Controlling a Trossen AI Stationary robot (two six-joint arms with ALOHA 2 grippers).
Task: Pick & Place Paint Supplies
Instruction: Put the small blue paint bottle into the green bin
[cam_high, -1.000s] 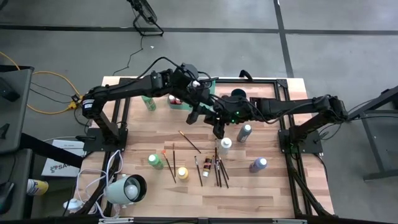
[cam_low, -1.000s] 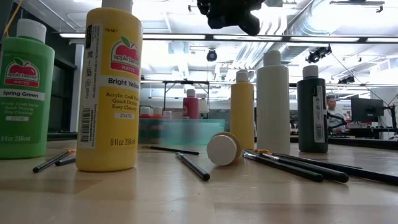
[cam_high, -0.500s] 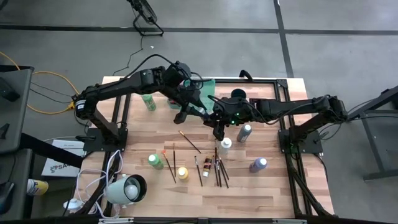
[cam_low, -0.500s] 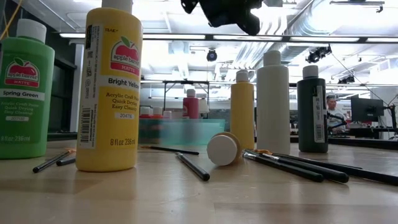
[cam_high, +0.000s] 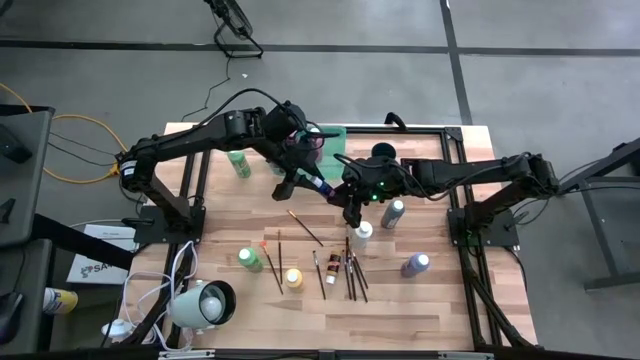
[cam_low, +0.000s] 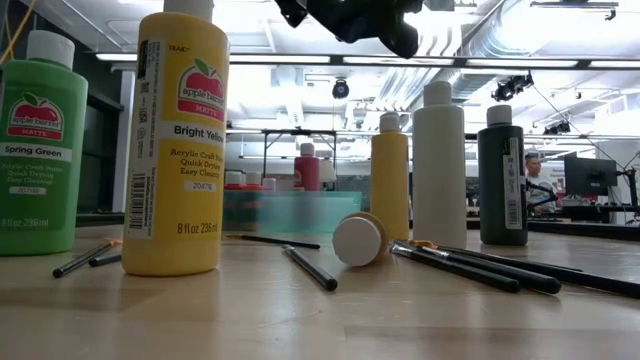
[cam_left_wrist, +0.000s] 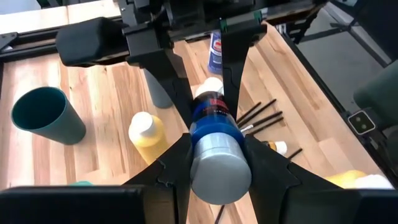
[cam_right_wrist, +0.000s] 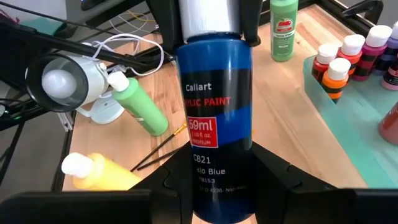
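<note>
Item: blue paint bottle (cam_right_wrist: 214, 124), silver cap, label reading "Callart" and "Blue", held off the wooden table (cam_high: 430, 300) between my two grippers, above the table's middle.

My left gripper (cam_left_wrist: 214, 158): fingers (cam_left_wrist: 171, 165) part-way apart, clamped on the bottle at its silver-capped end; the cap fills the gap between them.

My right gripper (cam_right_wrist: 214, 180): fingers (cam_right_wrist: 277, 171) likewise part-way apart, clamped on the dark blue body at the bottom end. Both grips are on the one bottle, which lies roughly level between the arms in the high view (cam_high: 322, 187).

Also on the table:
- green tray (cam_right_wrist: 348, 118), translucent, with small bottles of red, orange and pink paint with white caps (cam_right_wrist: 339, 74) standing in it.
- loose paintbrushes (cam_high: 352, 272), dark-handled, lying near the front middle.
- yellow bottle (cam_low: 176, 140), "Bright Yellow", upright, near the front.
- green bottle (cam_low: 40, 145), "Spring Green", upright beside it.
- white bottle (cam_low: 438, 165), upright, farther back.
- dark green bottle (cam_low: 502, 175), upright, beside the white one.
- teal cup (cam_left_wrist: 46, 115), upright, apart from the brushes.
- a person (cam_low: 532, 180), in the room beyond the table.
</note>
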